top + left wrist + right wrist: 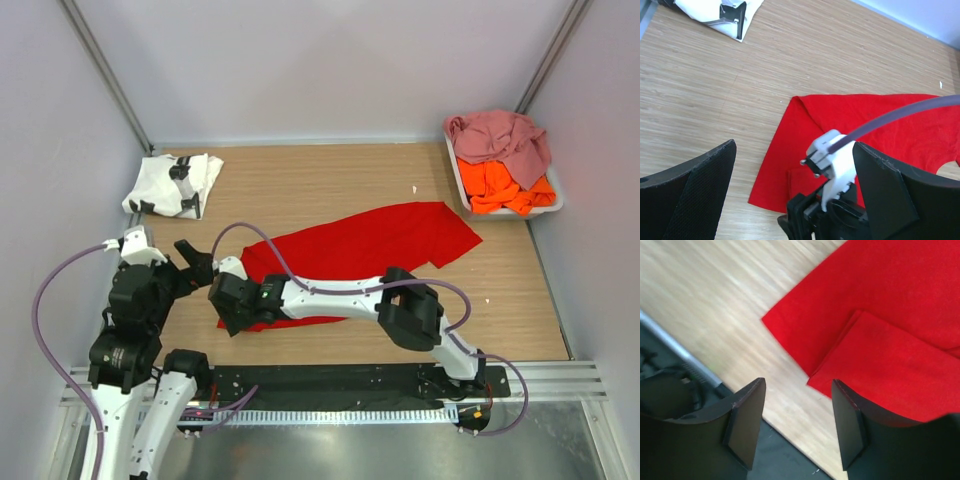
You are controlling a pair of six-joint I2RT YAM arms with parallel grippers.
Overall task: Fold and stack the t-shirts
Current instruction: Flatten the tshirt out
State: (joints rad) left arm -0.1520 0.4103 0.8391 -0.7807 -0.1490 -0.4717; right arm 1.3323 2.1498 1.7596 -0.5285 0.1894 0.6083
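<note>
The red t-shirt [370, 240] lies flattened across the middle of the table, with a sleeve folded over at its near left corner [880, 365]. The white t-shirt with black print [175, 185] lies folded at the back left. The dusty pink t-shirt [500, 135] and the orange t-shirt [505, 185] are heaped in the tray. My right gripper [226, 308] reaches far left and is open and empty just above the red shirt's near left corner [797, 425]. My left gripper [193, 263] is open and empty, beside that corner [795, 190]. The red shirt [880, 120] shows ahead of it.
A pale plastic tray [458, 180] stands at the back right against the wall. The right arm's wrist [832, 155] and purple cable sit between my left fingers' view. The table's near edge and black rail [790, 460] lie just to one side of the right gripper.
</note>
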